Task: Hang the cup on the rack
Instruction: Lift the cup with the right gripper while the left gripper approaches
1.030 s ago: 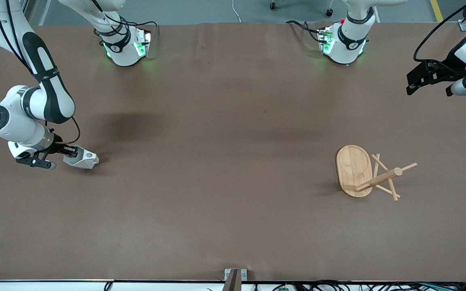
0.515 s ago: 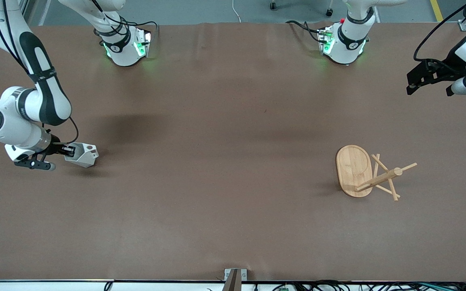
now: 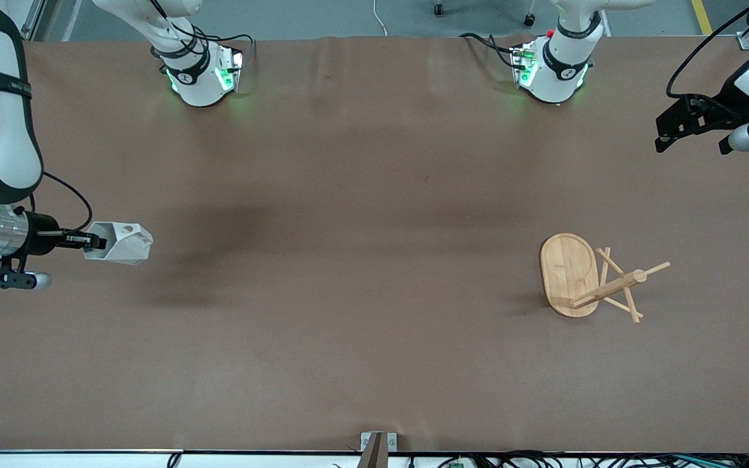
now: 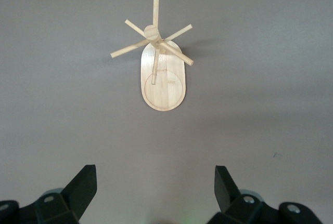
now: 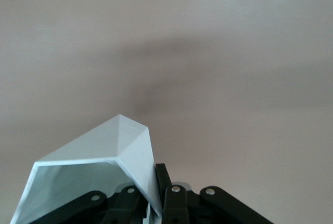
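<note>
Brown table (image 3: 361, 260) spread under both arms, bare paper-like top. Toward the left arm's end, rack (image 3: 586, 276) standing upright, oval base flat on the table, post and crossed pegs rising from it; well apart from both grippers. In the left wrist view, same rack (image 4: 161, 73) seen some way ahead of the open fingers (image 4: 78, 187). Left gripper (image 3: 693, 127) waiting up in the air over the table edge at its own end, jaws spread wide, holding nothing. Right gripper (image 3: 91, 242) raised over the right arm's end of the table, jaws pinched tight on the wall of the cup (image 3: 119, 243). Cup carried clear of the surface, roughly upright, mouth up, faceted body sticking out from the fingertips toward the table's middle. Right wrist view: white angular cup (image 5: 99, 167) right at the fingers (image 5: 174, 198), wide mouth toward the camera.
</note>
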`<move>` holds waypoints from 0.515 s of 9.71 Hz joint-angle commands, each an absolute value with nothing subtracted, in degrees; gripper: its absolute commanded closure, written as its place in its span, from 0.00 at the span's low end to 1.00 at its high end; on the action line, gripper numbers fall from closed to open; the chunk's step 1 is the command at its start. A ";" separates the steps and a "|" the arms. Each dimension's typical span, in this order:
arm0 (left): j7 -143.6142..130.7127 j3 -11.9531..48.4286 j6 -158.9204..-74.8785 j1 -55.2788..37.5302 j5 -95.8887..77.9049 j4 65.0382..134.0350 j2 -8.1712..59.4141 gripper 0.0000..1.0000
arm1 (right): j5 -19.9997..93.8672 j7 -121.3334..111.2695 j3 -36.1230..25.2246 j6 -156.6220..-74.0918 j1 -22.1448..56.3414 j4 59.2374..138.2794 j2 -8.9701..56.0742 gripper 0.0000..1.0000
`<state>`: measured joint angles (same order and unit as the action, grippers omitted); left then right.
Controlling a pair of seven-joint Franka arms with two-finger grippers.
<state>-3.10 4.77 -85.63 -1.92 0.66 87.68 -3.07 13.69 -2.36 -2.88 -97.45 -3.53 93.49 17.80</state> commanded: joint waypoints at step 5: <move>11.59 16.92 -87.26 -3.78 -10.27 87.71 -1.67 0.00 | 46.81 -2.02 -2.55 -93.95 5.87 95.70 18.72 0.99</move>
<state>9.12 12.64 -86.16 -3.58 -9.07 87.09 -2.89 42.47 -1.90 -2.33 -93.14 3.72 94.07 18.92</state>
